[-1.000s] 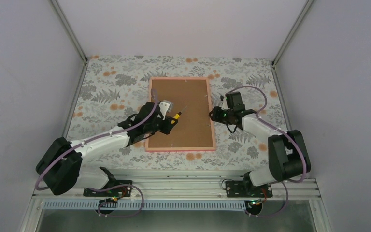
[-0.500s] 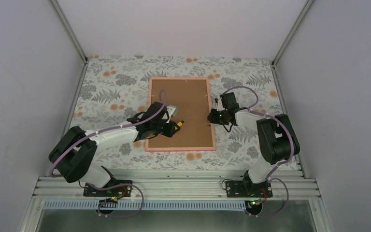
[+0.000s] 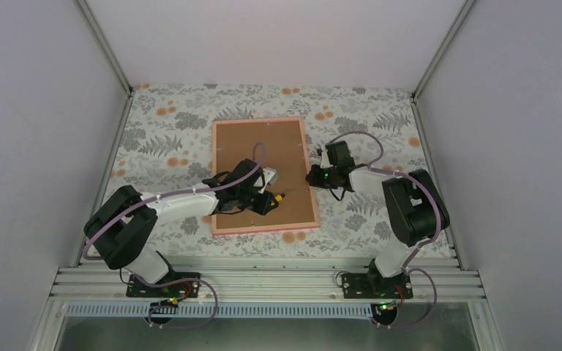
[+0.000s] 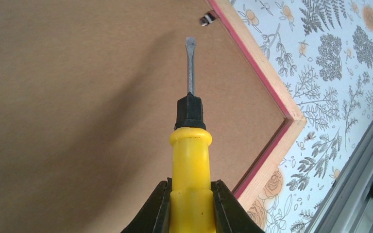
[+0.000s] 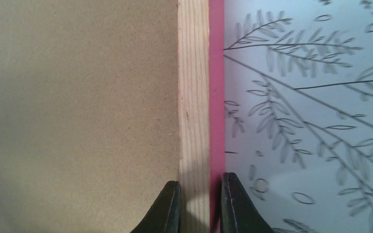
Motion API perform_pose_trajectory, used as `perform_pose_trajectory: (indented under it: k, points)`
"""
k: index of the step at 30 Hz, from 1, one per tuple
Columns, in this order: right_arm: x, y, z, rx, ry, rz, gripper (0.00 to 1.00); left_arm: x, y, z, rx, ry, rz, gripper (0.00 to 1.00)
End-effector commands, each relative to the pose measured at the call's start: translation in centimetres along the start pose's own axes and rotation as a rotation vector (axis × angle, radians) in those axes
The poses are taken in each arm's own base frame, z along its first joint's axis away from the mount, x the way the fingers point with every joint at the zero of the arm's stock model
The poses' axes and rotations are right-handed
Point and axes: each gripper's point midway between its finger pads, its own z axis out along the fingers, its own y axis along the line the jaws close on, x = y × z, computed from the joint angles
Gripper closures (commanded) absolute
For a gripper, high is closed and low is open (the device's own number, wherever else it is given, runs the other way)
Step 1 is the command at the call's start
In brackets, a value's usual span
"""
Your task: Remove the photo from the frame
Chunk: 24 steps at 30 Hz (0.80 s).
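Yellow-handled screwdriver (image 4: 190,150) right up close, black collar, flat grey blade pointing away; floral tablecloth (image 3: 162,139) spread underneath, grey ferns and orange blooms; aluminium rail (image 3: 263,280) along the near edge; plain white walls (image 3: 263,36) on three sides.

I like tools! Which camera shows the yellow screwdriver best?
The left wrist view: the screwdriver fills it, handle to flat tip. The top view shows only a tiny yellow speck; the right wrist view shows none of it.

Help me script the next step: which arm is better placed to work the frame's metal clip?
Left. The left gripper holds the yellow screwdriver, blade aimed at the metal clip. The right gripper is shut on the frame, steadying it.
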Motion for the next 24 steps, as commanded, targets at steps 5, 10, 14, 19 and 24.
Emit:
perform_pose_trajectory:
  k: [5,10,14,19,24]
  points:
    - [1.8,2.9,1.2,-0.081,0.040,0.046,0.96,0.7,-1.8,0.9,0.026,0.039,0.029,0.98]
    - [2.3,3.3,1.3,-0.083,0.037,0.073,0.96,1.5,-2.1,1.3,0.031,0.063,0.022,0.98]
    - [2.8,3.8,1.4,-0.085,0.040,0.079,0.96,1.9,-2.3,1.6,0.034,0.075,0.023,0.98]
    - [3.1,4.1,1.6,-0.088,0.045,0.078,0.96,1.7,-1.9,2.1,0.009,0.071,0.012,0.98]
    - [3.5,4.3,1.7,-0.091,0.055,0.074,0.96,1.0,-1.6,2.4,-0.008,0.048,-0.007,0.98]
